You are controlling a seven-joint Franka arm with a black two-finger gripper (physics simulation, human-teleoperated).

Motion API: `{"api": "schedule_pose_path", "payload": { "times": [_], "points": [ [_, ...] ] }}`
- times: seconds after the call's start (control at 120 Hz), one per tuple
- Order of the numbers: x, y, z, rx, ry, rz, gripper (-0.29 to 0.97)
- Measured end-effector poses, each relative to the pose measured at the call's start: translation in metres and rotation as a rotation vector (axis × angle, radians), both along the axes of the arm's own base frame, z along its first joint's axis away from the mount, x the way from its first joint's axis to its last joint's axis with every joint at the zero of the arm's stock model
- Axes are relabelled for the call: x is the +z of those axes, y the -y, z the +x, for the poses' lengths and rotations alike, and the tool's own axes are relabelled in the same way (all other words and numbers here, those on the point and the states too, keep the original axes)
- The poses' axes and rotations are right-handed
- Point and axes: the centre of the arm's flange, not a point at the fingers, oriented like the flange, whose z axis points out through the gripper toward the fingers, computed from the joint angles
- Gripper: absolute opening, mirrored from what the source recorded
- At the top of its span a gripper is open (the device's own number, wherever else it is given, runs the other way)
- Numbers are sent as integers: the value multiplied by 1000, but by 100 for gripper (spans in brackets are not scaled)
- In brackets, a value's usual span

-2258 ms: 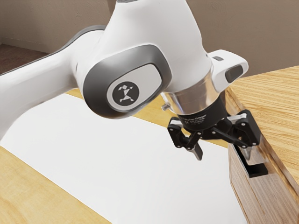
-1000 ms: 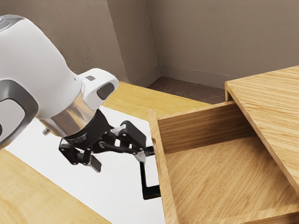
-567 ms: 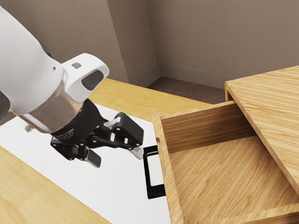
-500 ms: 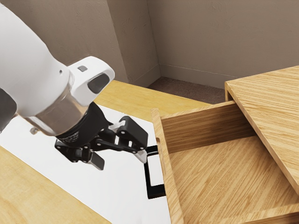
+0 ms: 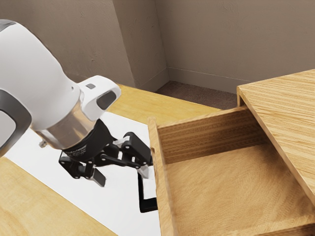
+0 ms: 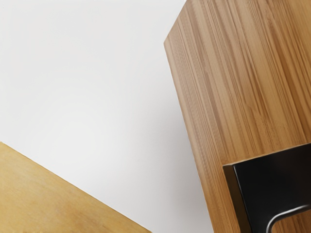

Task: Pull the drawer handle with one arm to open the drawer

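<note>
Exterior view: a white robot arm (image 5: 39,98) reaches in from the exterior view's left, low over a wooden counter (image 5: 29,211) partly covered by a white mat (image 5: 113,206). At its tip the black fingers (image 5: 98,177) stand spread wide apart and grip nothing from two sides. One finger hangs over the mat. The other sits at the upper end of the handle (image 5: 141,194), at or just beside its bar; whether it touches the bar cannot be told. The handle is a black bar fixed to the drawer front (image 5: 158,177), which faces the arm. The drawer (image 5: 221,187) stands open, drawn well out from under the top of a light wooden cabinet (image 5: 280,103) at the exterior view's right. Its bare wooden floor and its far side wall are in full sight. Behind the counter are beige walls meeting in a corner, and a brown floor.

Wrist view: the hand's camera looks down the striped wood grain of the drawer front (image 6: 243,87). The handle (image 6: 277,189) shows as a dark glossy block close under the hand. Beside the drawer front lies the mat (image 6: 82,82), and past its edge a corner of the counter (image 6: 43,194).
</note>
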Motion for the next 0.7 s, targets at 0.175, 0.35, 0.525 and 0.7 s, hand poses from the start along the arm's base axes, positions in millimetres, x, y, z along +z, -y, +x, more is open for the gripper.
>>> {"api": "schedule_pose_path", "payload": {
  "times": [0.175,0.35,0.525,0.7],
  "points": [
    [96,45,-43,-122,184,-40,68],
    [149,254,-99,-564,172,15,68],
    [143,315,-159,-773,123,111,68],
    [135,291,-113,-748,107,210,68]
  ]
}}
